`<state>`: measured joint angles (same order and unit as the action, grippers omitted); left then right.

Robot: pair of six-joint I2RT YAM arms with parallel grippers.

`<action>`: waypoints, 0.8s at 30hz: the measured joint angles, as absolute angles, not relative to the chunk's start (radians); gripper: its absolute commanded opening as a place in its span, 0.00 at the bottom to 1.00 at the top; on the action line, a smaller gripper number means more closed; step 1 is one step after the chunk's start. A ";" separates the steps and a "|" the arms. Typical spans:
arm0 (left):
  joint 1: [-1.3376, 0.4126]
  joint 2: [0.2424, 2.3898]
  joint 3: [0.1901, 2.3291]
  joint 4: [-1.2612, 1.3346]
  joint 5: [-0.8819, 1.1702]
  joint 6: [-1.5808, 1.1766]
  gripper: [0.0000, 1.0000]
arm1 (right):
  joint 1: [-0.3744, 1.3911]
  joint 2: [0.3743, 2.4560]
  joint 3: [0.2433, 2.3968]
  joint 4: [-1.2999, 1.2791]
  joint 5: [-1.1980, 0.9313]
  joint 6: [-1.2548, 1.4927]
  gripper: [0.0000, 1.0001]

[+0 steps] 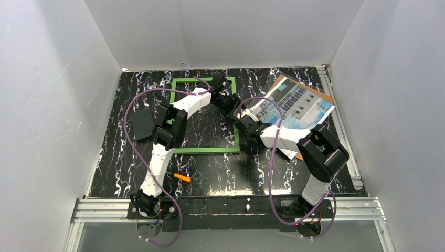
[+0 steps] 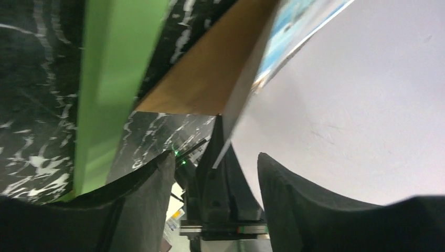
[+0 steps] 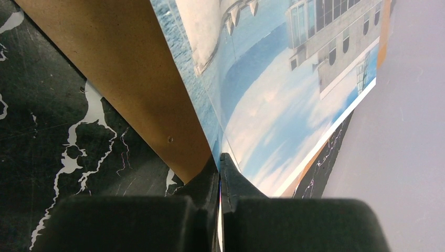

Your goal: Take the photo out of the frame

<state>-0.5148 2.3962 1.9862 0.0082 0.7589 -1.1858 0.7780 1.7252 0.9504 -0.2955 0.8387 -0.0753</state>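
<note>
The frame (image 1: 210,150) lies flat mid-table with its bright green front up; the marbled table shows through its opening. To its right the photo (image 1: 299,105), a white building under blue sky, rests over a brown backing board (image 1: 328,97). My right gripper (image 1: 242,119) is shut on the photo's near-left corner, its jaws (image 3: 220,157) pinching the print's edge and lifting it off the board (image 3: 120,68). My left gripper (image 1: 226,100) hovers just beside it over the frame's right side, open (image 2: 215,155) with nothing between its fingers (image 2: 152,199). The green bar (image 2: 110,79) runs along its left.
A dark grey square panel (image 1: 140,125) lies left of the frame, beside the left arm. A small orange object (image 1: 182,177) sits near the front edge. White walls enclose the table on three sides, and a metal rail (image 1: 231,207) runs along the near edge.
</note>
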 measured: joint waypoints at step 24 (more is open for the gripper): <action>-0.382 1.948 1.819 -0.406 0.661 -0.784 0.98 | 0.856 1.617 1.009 -0.669 0.615 0.112 0.01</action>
